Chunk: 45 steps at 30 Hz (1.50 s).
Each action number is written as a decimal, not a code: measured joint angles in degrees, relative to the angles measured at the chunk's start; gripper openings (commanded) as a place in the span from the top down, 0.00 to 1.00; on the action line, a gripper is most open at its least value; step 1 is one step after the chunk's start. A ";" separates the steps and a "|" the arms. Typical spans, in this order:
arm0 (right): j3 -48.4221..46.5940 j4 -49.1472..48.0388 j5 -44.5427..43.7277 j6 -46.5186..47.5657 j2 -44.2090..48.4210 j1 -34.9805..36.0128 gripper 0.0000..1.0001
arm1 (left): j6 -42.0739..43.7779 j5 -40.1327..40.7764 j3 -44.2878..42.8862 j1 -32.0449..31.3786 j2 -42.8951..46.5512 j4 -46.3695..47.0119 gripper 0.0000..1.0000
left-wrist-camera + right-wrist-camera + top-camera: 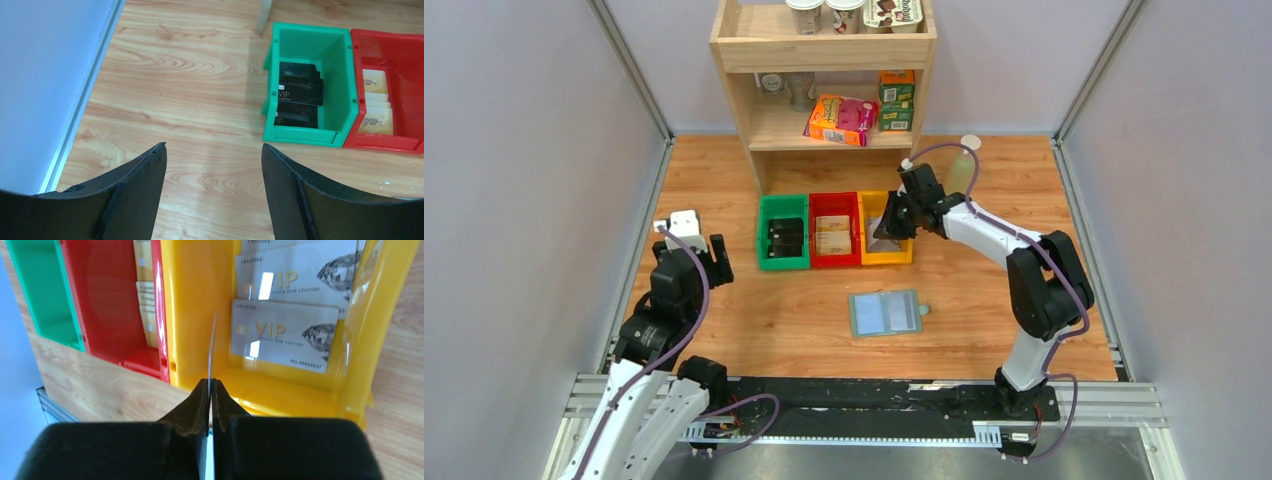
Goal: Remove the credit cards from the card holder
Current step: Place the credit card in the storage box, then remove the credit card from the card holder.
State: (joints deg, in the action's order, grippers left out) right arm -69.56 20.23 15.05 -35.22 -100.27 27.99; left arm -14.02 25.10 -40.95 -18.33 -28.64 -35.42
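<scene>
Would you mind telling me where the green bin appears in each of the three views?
Top external: the green bin is near the centre, leftmost in the row of bins.
Left wrist: the green bin is at upper right.
Right wrist: the green bin fills the top-left corner.
Shared landmark: the red bin, immediately to its right in every view.

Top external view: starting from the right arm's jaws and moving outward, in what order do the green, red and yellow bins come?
1. The yellow bin, at the right end of the row, directly below them.
2. The red bin, in the middle of the row.
3. The green bin, at the left end.
</scene>
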 measured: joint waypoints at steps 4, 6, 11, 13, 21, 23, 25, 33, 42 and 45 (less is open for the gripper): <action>-2.78 1.38 -2.32 -1.27 -2.69 0.11 0.61 | -0.20 0.68 0.00 0.07 -1.42 0.09 0.24; -3.45 2.73 -4.07 -1.42 -2.86 0.11 0.53 | 0.04 0.50 0.00 0.07 -1.51 0.07 0.24; -3.89 6.23 -8.52 -1.18 -1.84 0.28 0.40 | 1.64 -2.56 0.00 0.07 -0.96 0.11 0.25; -3.74 8.17 -11.30 -0.63 0.22 0.74 0.37 | 2.27 -4.04 0.00 0.07 -0.74 0.13 0.26; 0.17 11.47 -19.76 2.58 17.16 6.45 0.25 | 4.28 -11.47 0.00 0.07 -1.97 0.61 0.29; 2.75 11.80 -20.33 2.78 21.27 8.41 0.24 | 4.35 -13.09 -0.04 0.07 -3.30 0.44 0.29; 6.05 12.11 -20.39 2.73 24.52 10.36 0.23 | 4.22 -14.95 -0.26 0.07 -5.20 0.28 0.29; 18.62 12.98 -17.51 0.74 28.87 15.72 0.23 | -1.31 -25.57 -0.92 -0.63 -12.37 0.79 0.28; 26.69 11.63 -16.76 -2.43 28.63 16.09 0.22 | -14.32 -25.22 0.46 -17.94 -21.35 6.12 0.37; 27.02 9.92 -16.94 -2.80 27.41 16.09 0.23 | -19.17 -24.52 1.79 -22.64 -26.03 10.43 0.38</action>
State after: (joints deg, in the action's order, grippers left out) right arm -42.54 30.15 -1.89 -38.02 -72.86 44.07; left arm -33.19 0.58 -39.16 -40.97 -54.68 -24.99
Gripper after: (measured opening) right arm 0.781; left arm 0.629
